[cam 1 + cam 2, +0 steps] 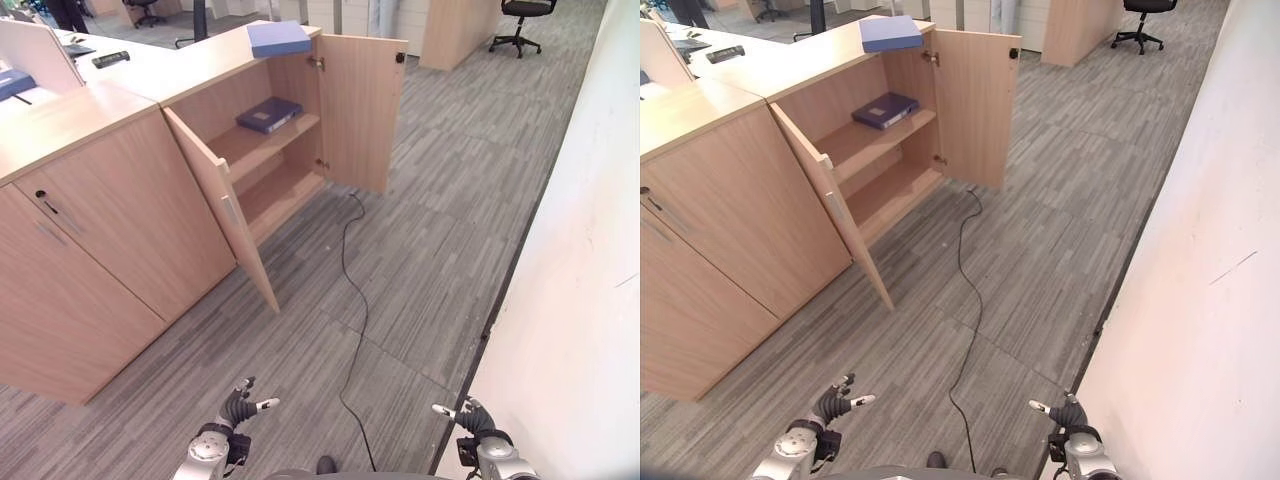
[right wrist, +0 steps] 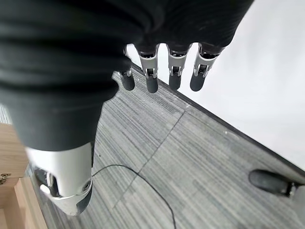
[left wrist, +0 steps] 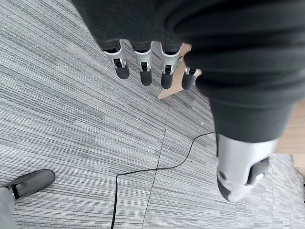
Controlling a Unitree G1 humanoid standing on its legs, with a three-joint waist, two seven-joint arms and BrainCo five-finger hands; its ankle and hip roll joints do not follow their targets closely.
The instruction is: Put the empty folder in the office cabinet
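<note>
A light blue folder (image 1: 279,38) lies flat on top of the open office cabinet (image 1: 275,195). A darker blue folder (image 1: 268,114) rests on the cabinet's upper shelf; the lower shelf is bare. My left hand (image 1: 237,407) hangs low over the carpet, well in front of the cabinet, its fingers (image 3: 145,71) straight and holding nothing. My right hand (image 1: 470,415) hangs low near the wall, its fingers (image 2: 162,71) straight too, with nothing in them.
Both cabinet doors stand wide: the left door (image 1: 225,205) juts out over the carpet, the right door (image 1: 360,110) swings back. Closed cabinets (image 1: 110,220) run along the left. A white wall (image 1: 590,250) bounds the right. An office chair (image 1: 520,20) stands far back.
</note>
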